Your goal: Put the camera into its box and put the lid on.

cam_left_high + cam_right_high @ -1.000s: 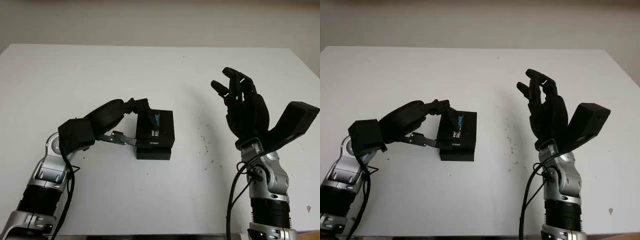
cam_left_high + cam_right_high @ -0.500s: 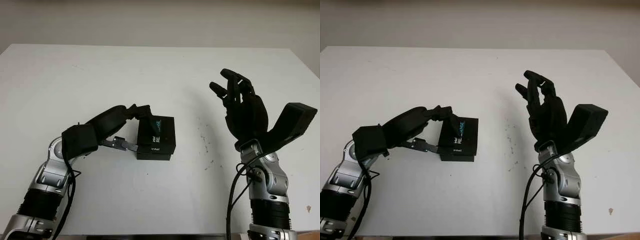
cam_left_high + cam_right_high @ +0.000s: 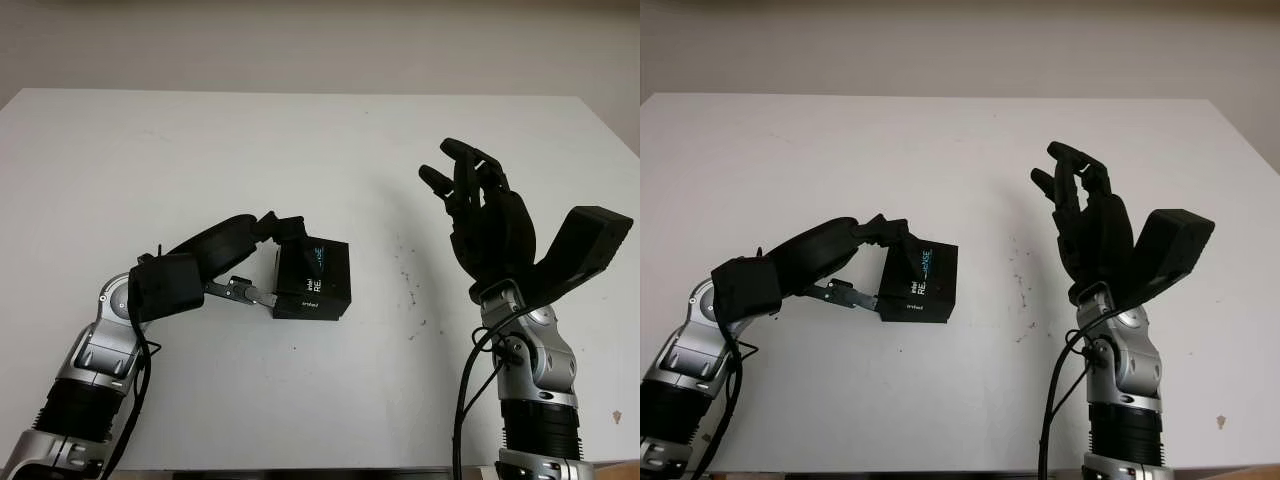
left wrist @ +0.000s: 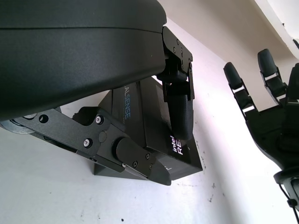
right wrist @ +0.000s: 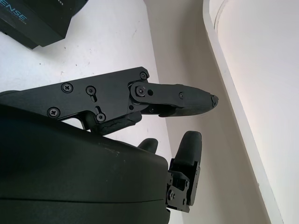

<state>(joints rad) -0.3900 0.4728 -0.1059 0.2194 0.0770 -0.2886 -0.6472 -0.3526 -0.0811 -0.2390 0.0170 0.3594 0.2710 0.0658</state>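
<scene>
Your left robot hand [image 3: 262,262] grips the black printed cardboard lid [image 3: 312,278], seating it (right robot hand [image 3: 487,215] open, raised at 3 o'clock); press down evenly next.

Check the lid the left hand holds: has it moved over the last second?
Yes. The lid, gripped by the left hand, has come down squarely onto the box; the base's offset edge along the table no longer sticks out.
</scene>
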